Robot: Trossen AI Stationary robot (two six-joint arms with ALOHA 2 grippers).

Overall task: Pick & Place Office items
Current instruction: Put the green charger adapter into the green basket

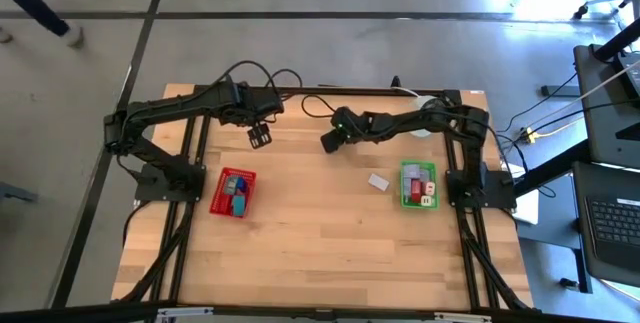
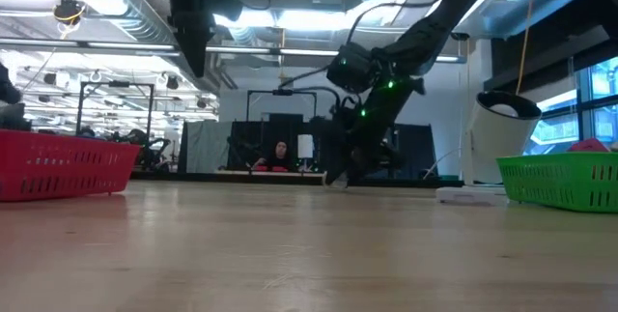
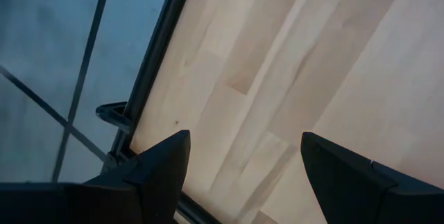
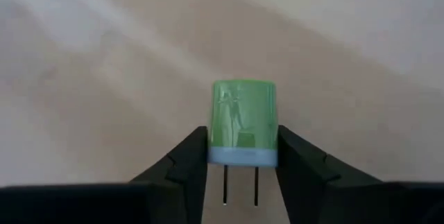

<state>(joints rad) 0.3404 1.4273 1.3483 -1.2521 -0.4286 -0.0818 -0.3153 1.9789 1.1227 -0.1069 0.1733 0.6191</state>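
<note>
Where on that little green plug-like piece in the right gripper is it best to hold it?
By its two flat sides, low on the body, as the right gripper does now. The green piece has smooth parallel flanks and a rounded top, so fingers closing from either side seem to seat squarely. Its two thin prongs hang free between them, untouched.

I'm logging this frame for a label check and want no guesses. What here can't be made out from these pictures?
- Green piece held in the right pincer: seen only in the right wrist view; too small in the high view.
- Items in the red tray and green tray: too small to count from above; basket walls hide them in the low view.
- Left pincer: open, holding nothing; bare table.
- Pale flat item: too small to identify.
</note>
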